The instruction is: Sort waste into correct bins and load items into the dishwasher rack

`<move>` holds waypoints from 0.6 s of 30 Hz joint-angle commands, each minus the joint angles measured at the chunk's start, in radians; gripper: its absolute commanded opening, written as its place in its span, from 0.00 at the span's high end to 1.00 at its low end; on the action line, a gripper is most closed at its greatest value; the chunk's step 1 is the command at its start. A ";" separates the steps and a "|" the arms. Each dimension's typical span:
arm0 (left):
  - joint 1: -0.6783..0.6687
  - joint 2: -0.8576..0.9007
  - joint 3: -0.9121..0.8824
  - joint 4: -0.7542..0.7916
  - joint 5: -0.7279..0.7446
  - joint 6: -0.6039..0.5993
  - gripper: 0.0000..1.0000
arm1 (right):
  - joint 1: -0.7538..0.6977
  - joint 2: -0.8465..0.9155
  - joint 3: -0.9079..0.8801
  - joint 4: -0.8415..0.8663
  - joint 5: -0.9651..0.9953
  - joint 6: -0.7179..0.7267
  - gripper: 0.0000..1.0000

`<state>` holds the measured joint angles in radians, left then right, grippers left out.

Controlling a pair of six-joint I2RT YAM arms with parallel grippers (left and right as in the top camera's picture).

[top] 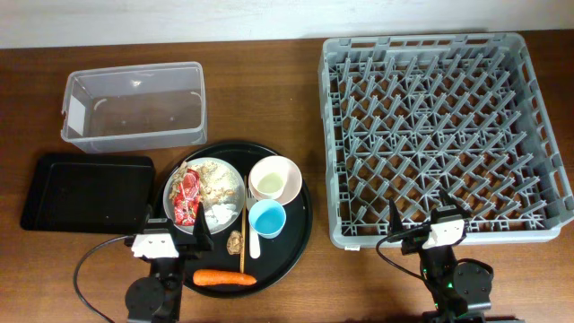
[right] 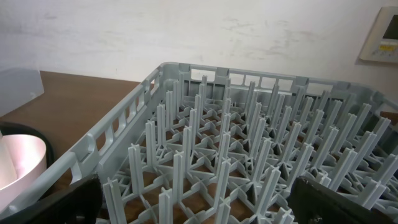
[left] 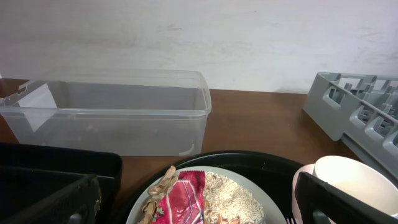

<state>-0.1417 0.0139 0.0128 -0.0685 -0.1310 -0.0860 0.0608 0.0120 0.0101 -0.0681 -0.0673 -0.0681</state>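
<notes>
A round black tray [top: 300,224] holds a white plate [top: 229,170] with a red wrapper [top: 186,196], beige food scraps [top: 218,184] and a white tissue [top: 218,213], a cream bowl [top: 274,178], a light-blue cup [top: 267,218], pale cutlery [top: 248,220], a brown lump [top: 236,240] and an orange carrot [top: 224,278]. The wrapper [left: 183,198] and bowl [left: 348,180] show in the left wrist view. My left gripper [top: 172,231] is open and empty at the tray's near-left edge. My right gripper [top: 421,215] is open and empty over the near edge of the grey dishwasher rack [top: 444,135].
A clear plastic tub [top: 134,106] stands at the back left, and it also shows in the left wrist view [left: 112,118]. A shallow black rectangular tray [top: 85,193] lies in front of it. The rack's pegs [right: 249,149] fill the right wrist view.
</notes>
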 commanded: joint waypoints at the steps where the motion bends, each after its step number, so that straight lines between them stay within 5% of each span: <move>1: 0.001 -0.003 -0.003 0.019 -0.016 0.012 0.01 | 0.004 -0.003 -0.005 -0.006 0.012 -0.003 0.01; 14: 0.001 -0.003 -0.003 0.003 -0.012 0.012 0.01 | 0.004 -0.003 -0.005 -0.002 0.007 -0.002 0.01; 18: 0.001 -0.002 0.000 -0.015 0.042 0.011 0.01 | 0.004 -0.003 -0.003 -0.004 -0.055 0.112 0.01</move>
<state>-0.1417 0.0139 0.0128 -0.0692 -0.1352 -0.0860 0.0608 0.0120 0.0101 -0.0669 -0.0776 -0.0341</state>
